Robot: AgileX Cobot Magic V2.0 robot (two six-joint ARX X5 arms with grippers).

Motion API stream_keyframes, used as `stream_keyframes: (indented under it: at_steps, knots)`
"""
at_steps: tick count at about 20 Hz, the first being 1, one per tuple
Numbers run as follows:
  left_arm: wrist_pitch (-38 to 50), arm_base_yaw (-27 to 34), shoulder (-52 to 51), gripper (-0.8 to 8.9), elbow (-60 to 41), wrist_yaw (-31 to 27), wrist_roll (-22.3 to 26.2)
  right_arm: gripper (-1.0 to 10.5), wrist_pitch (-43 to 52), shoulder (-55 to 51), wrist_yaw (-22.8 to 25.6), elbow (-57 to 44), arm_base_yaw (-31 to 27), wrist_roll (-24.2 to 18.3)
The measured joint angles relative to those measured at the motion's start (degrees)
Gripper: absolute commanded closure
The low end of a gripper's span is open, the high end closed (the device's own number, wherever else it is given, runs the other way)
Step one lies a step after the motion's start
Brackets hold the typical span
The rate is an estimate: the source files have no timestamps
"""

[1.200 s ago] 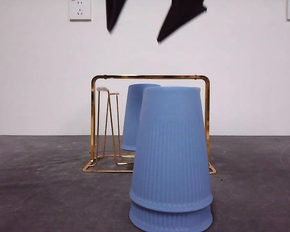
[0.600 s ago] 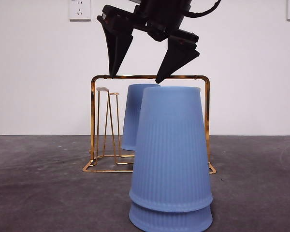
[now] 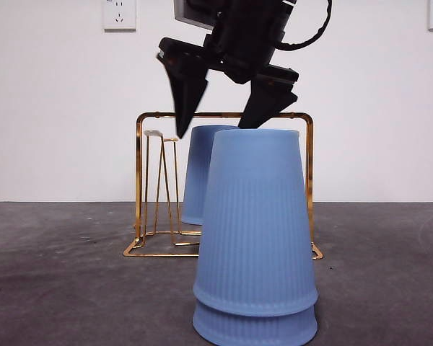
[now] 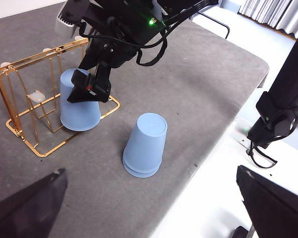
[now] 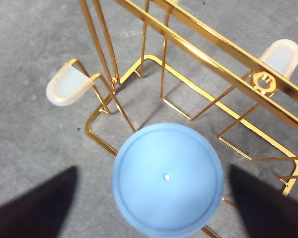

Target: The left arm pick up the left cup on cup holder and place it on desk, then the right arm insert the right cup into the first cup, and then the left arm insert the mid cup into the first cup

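Note:
A stack of two upside-down blue cups (image 3: 254,238) stands on the desk (image 3: 58,288) in front; it also shows in the left wrist view (image 4: 145,145). Behind it the gold cup holder (image 3: 139,173) carries one blue cup (image 3: 200,173) on a peg. My right gripper (image 3: 216,128) is open just above that cup, one jaw on each side. The right wrist view shows the cup's flat bottom (image 5: 167,178) between the jaws of the right gripper (image 5: 152,170), with the holder (image 5: 208,64) beyond. My left gripper (image 4: 150,171) is open and empty, high and well away.
Several bare white-tipped pegs (image 5: 67,87) (image 5: 280,54) stand on the holder. The desk's edge and a white bench with a black arm base (image 4: 280,114) lie beside the stack. Wall sockets (image 3: 119,13) are on the white wall.
My right gripper has come down from the top of the front view to just above the cup on the holder. The cups and holder have not moved.

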Motion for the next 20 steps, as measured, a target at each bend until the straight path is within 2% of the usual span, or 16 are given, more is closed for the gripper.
stream_keyframes:
  at_steps: [2, 6, 16, 20]
  knots:
    - [0.0, 0.0, 0.0, 2.82, 0.0, 0.0, 0.0, 6.0, 0.0, 0.1, 0.2, 0.0, 0.0, 0.0]
    - [0.0, 0.0, 0.0, 2.82, 0.0, 0.0, -0.1, 6.9, 0.0, 0.5, 1.4, 0.0, 0.0, 0.0]
    - [0.0, 0.0, 0.0, 2.82, 0.0, 0.0, -0.6, 6.9, -0.8, -0.3, 1.4, 1.2, 0.0, 0.0]
    - [0.0, 0.0, 0.0, 2.82, 0.0, 0.0, -0.7, 7.0, -4.1, -2.9, 1.4, 4.5, 0.0, 0.0]
